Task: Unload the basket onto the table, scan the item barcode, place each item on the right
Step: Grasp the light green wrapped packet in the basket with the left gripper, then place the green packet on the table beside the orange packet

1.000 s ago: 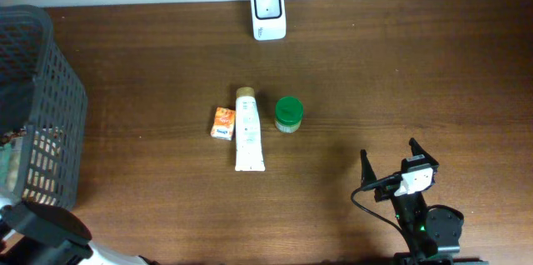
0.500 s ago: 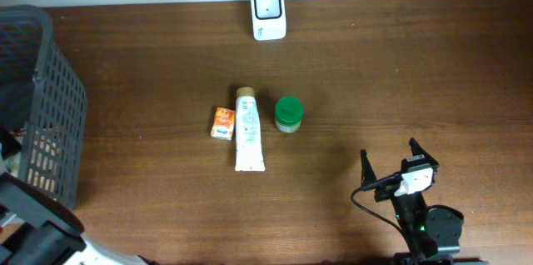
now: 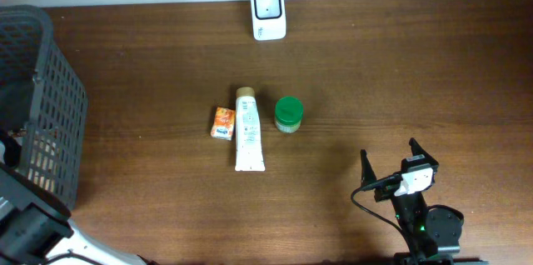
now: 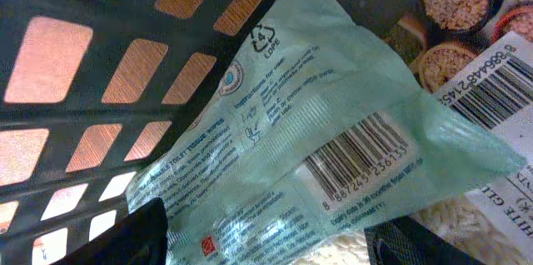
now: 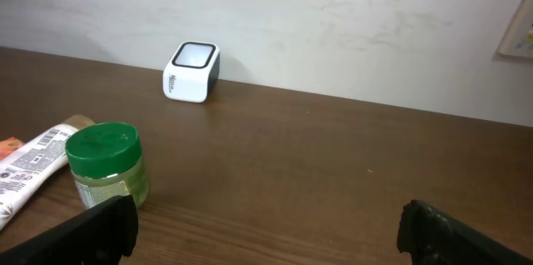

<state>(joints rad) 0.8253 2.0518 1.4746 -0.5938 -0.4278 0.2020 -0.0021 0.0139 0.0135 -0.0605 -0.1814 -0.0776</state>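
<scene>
- Our left gripper [image 4: 266,244] is down inside the basket [image 3: 50,73] at the table's left edge. Its jaws stand wide, one on each side of a pale green pack [image 4: 291,157].
- We cannot tell whether the fingers press the pack or only flank it.
- The pack lies tilted against the basket wall, its barcode [image 4: 358,161] facing the wrist camera. It rests on a printed packet [image 4: 475,65] that carries a barcode of its own.
- Our right gripper [image 3: 388,150] is open and empty, near the front edge on the right.
- Nothing is scanned yet, in our judgement. The pack has to come out of the basket and cross to the scanner [image 3: 268,12] at the middle of the far edge, barcode turned to its window.
- A tube [image 3: 248,129], a green-lidded jar [image 3: 289,114] and a small orange box [image 3: 222,122] lie side by side mid-table [image 3: 416,73].
- In the way: the basket wall, which calls for a lift over the rim. The mid-table cluster sits in front of the scanner but well short of it.
</scene>
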